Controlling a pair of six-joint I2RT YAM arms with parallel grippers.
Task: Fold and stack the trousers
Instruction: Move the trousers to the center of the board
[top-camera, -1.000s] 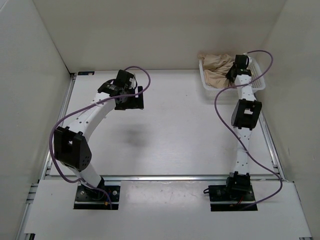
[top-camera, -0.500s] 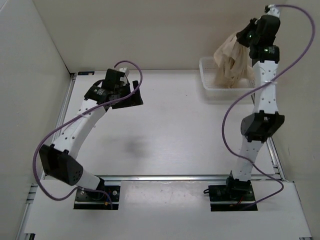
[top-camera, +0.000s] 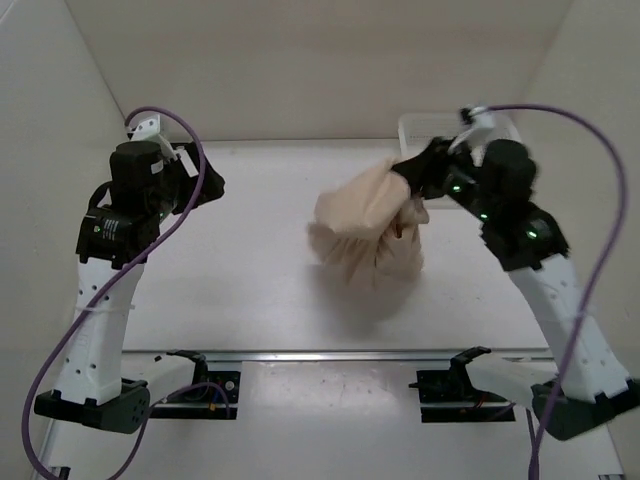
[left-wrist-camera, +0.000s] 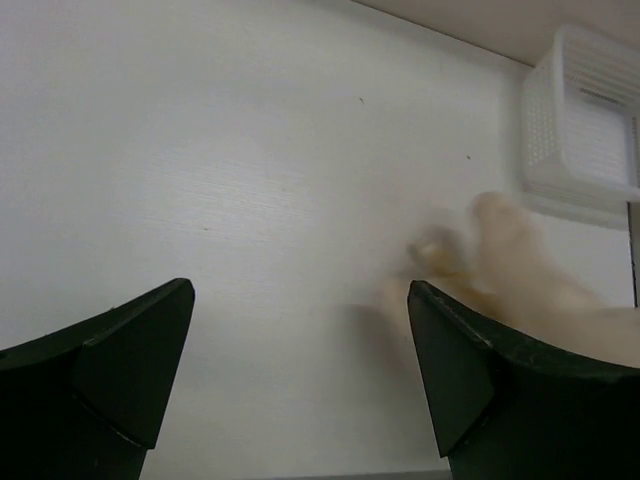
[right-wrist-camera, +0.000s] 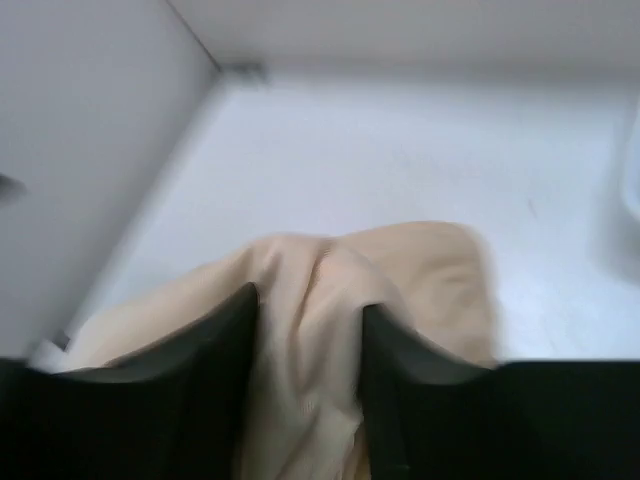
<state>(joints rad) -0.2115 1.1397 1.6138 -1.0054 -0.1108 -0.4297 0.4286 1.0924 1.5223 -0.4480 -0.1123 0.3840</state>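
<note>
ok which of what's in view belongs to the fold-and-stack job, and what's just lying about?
Job: trousers, bunched, hanging from the right gripper; left gripper, open, holding nothing.
Lying about: white mesh basket at the far right corner of the table.

Plain beige trousers (top-camera: 365, 235) of thin, wrinkled cloth are shown gathered into one loose, rounded bundle, with neither leg told apart. The bundle is pinched at its upper right corner between the fingers of the right gripper (right-wrist-camera: 308, 305) and hangs down and leftward from there. It is placed over the middle right of the white table (top-camera: 250, 260), where a soft shadow is cast beneath it. Whether its lowest folds touch the surface cannot be told. Its edges are blurred.
</note>
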